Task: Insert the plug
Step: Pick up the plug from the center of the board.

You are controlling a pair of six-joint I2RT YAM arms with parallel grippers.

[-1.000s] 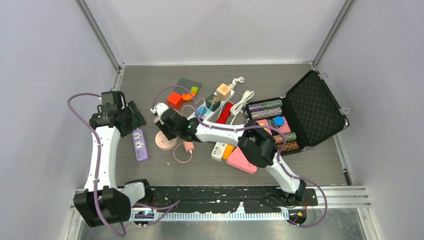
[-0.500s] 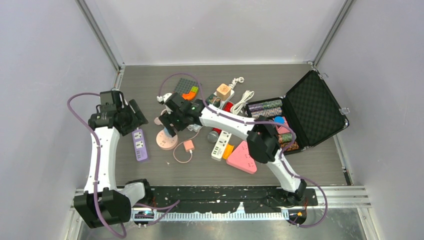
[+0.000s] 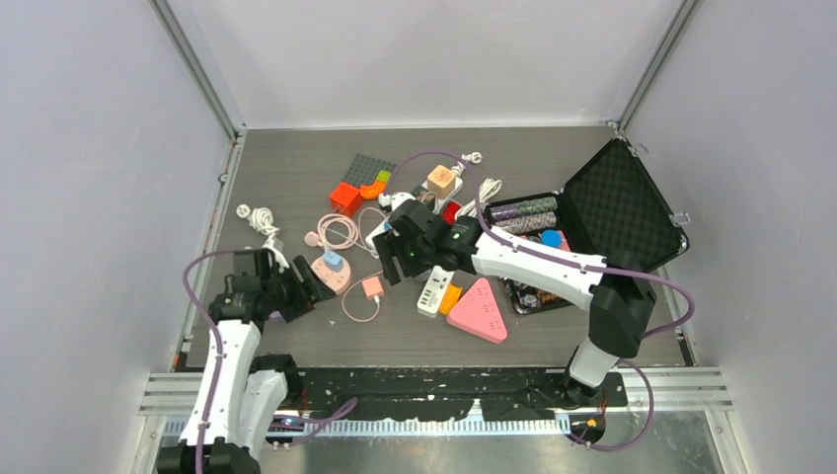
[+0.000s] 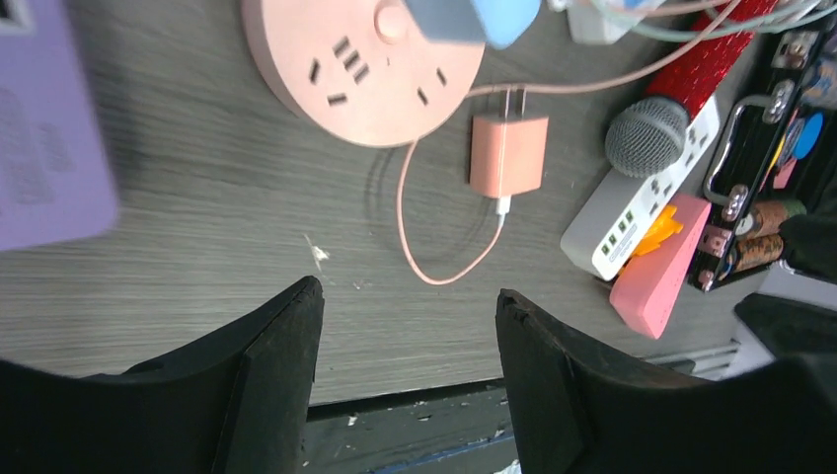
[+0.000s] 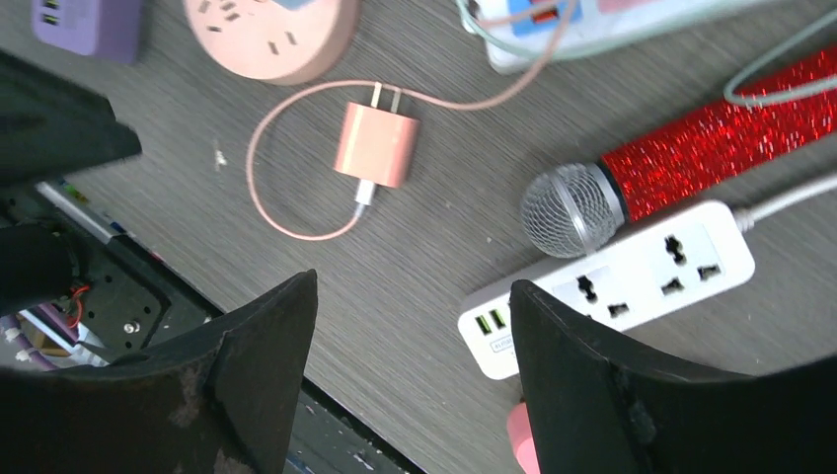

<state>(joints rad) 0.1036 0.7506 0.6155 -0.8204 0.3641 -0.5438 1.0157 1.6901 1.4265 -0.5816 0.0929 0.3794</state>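
Two hands, both with jaws set wide and nothing between them. Left hand [image 4: 407,296] hovers over bare surface [image 4: 197,257], near the round pink socket [image 4: 360,64]. A pale blue plug [image 4: 474,15] sits on that socket's top, by its rim; how deeply seated, cannot tell. Right hand [image 5: 415,286] hangs above a pink charger [image 5: 375,144] lying flat, prongs toward the back, cord [image 5: 286,212] looped beside it. Nearby: a white power strip [image 5: 612,286] and a red microphone [image 5: 711,138].
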